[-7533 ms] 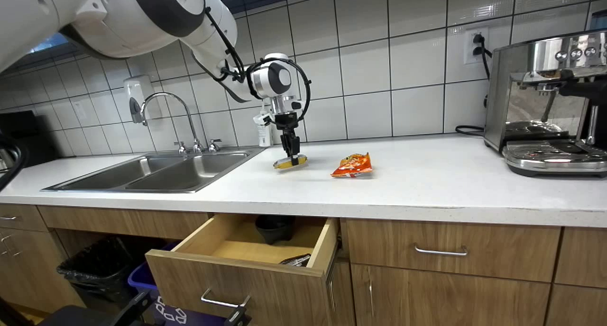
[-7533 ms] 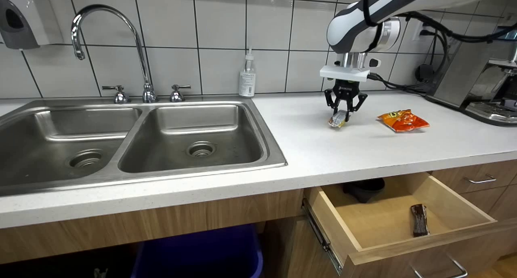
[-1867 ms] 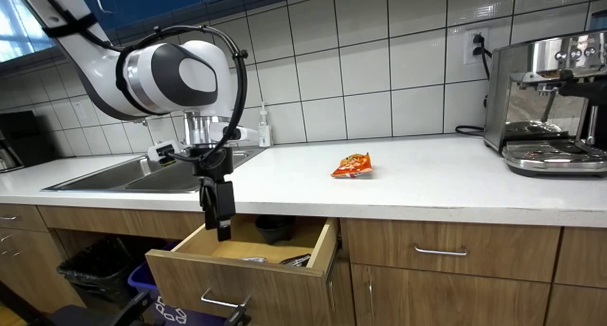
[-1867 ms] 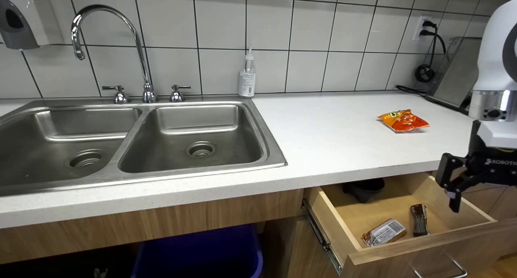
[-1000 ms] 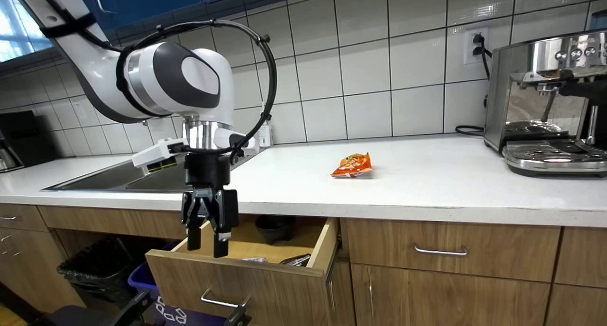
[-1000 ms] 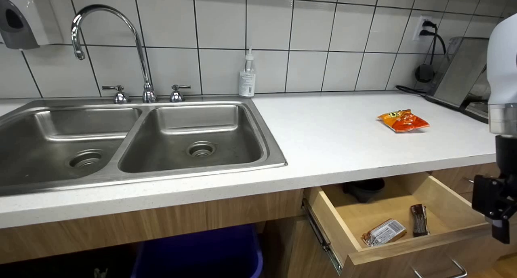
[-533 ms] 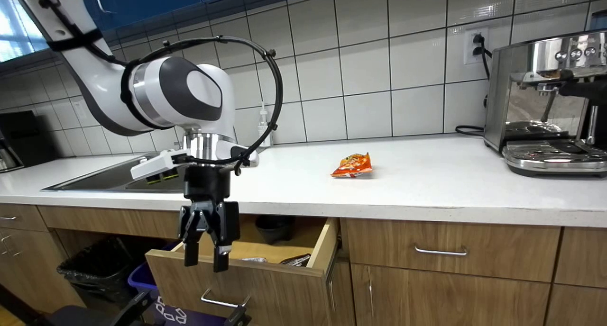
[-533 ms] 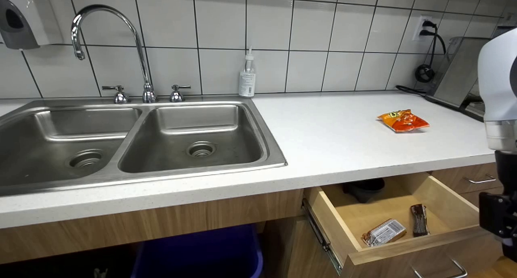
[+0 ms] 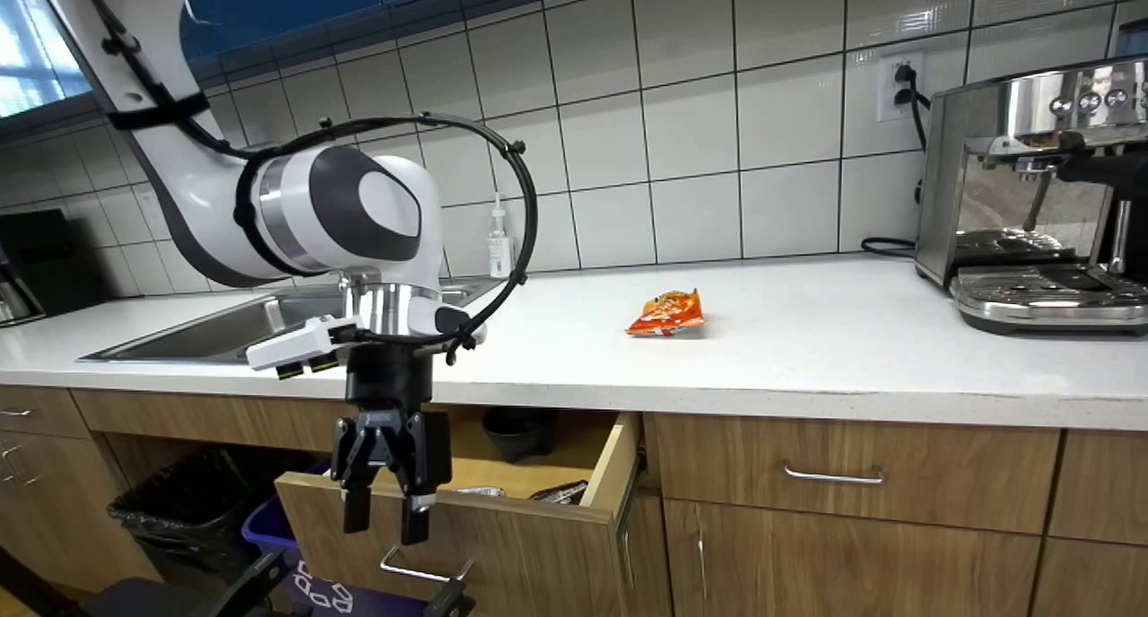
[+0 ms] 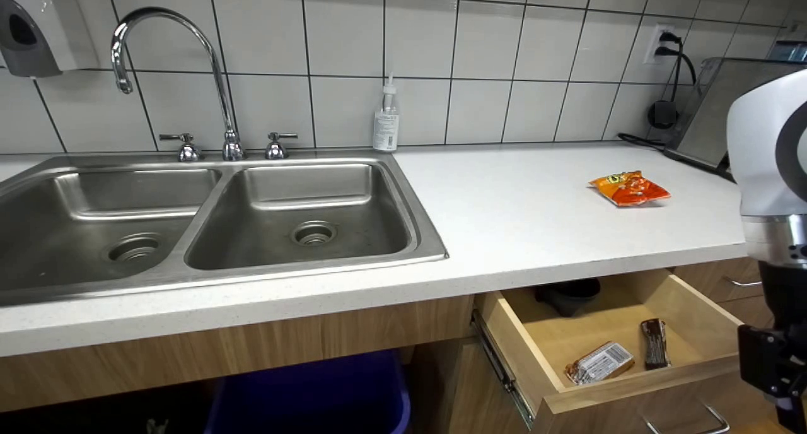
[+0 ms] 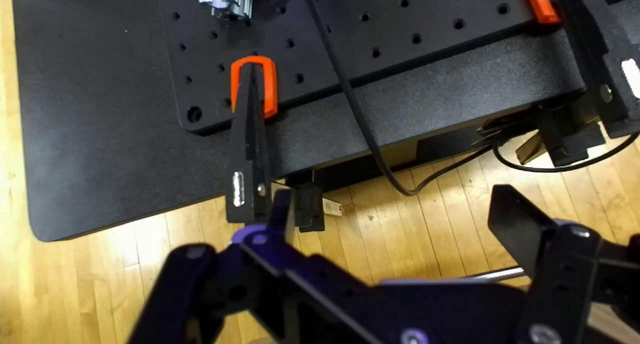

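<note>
My gripper (image 9: pixel 386 518) hangs low in front of the pulled-out drawer (image 9: pixel 520 545), fingers pointing down, just above its metal handle (image 9: pixel 421 574). In the wrist view the jaws stand wide apart with only wooden floor seen between the fingers (image 11: pixel 525 234); a stretch of the handle (image 11: pixel 505 273) shows close behind them. Whether anything touches cannot be told. Inside the drawer lie a brown packet with a barcode label (image 10: pixel 602 361), a dark wrapped bar (image 10: pixel 656 344) and a black bowl (image 10: pixel 569 295). An orange snack bag (image 9: pixel 668 314) rests on the counter in both exterior views.
The counter edge (image 9: pixel 717 402) overhangs the drawer. A double sink (image 10: pixel 315 257), soap bottle (image 10: pixel 386 128) and coffee machine (image 9: pixel 1040 195) stand along the wall. Below is a blue bin (image 10: pixel 309 396). A black base plate (image 11: pixel 350 29) with clamps and a loose cable (image 11: pixel 360 114) lies near the gripper.
Several seconds ago the gripper held a yellow packet over the counter; a packet now lies in the drawer. The gripper has since turned and come down in front of the drawer, staying open lately.
</note>
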Controlling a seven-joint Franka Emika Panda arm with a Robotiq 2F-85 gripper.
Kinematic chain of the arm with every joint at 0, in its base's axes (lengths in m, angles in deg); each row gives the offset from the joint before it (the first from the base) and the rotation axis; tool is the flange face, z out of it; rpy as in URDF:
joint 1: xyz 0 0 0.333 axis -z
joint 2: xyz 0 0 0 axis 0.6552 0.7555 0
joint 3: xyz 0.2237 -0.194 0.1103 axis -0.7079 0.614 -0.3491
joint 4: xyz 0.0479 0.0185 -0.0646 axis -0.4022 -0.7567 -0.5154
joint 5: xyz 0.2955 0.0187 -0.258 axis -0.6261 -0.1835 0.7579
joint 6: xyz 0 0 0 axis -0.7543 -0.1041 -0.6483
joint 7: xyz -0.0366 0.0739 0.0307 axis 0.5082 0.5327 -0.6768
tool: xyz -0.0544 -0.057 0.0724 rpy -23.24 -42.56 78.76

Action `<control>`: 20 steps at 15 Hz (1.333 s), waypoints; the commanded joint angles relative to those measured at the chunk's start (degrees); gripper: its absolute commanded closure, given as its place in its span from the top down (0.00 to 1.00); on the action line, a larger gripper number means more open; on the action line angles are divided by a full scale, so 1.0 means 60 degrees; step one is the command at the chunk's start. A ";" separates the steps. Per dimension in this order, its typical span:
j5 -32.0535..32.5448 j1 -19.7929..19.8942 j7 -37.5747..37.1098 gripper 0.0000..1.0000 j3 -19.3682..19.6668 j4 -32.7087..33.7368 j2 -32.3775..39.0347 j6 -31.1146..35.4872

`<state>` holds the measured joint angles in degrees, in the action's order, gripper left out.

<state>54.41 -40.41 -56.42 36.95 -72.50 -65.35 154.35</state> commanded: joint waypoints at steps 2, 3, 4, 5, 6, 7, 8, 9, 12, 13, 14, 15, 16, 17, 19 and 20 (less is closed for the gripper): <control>0.0161 -0.0195 -0.0256 1.00 -0.0127 0.0311 0.0679 0.0510; 0.0138 -0.0247 -0.0308 1.00 -0.0118 0.0392 0.0839 0.0652; 0.0095 -0.0291 -0.0311 1.00 -0.0108 0.0472 0.0977 0.0731; 0.0078 -0.0337 -0.0355 1.00 -0.0091 0.0569 0.1115 0.0865; 0.0050 -0.0372 -0.0378 1.00 -0.0073 0.0678 0.1260 0.0970; -0.0008 -0.0407 -0.0407 1.00 -0.0062 0.0822 0.1430 0.1047; -0.0047 -0.0443 -0.0444 1.00 -0.0049 0.0959 0.1581 0.1136; -0.0077 -0.0482 -0.0489 1.00 -0.0036 0.1108 0.1740 0.1229; -0.0091 -0.0597 -0.0693 1.00 0.0036 0.1563 0.2188 0.1569; -0.0116 -0.0634 -0.0753 1.00 0.0055 0.1717 0.2336 0.1691; -0.0121 -0.0669 -0.0776 1.00 0.0075 0.1825 0.2448 0.1724; -0.0183 -0.0667 -0.0751 1.00 0.0080 0.1950 0.2517 0.1727; -0.0230 -0.0683 -0.0763 1.00 0.0071 0.2077 0.2585 0.1734; -0.0280 -0.0681 -0.0751 1.00 0.0064 0.2185 0.2649 0.1743; -0.0386 -0.0692 -0.0752 1.00 0.0043 0.2412 0.2751 0.1724; -0.0429 -0.0696 -0.0760 1.00 0.0047 0.2522 0.2809 0.1716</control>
<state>53.41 -43.38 -59.23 37.05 -60.51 -51.35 163.38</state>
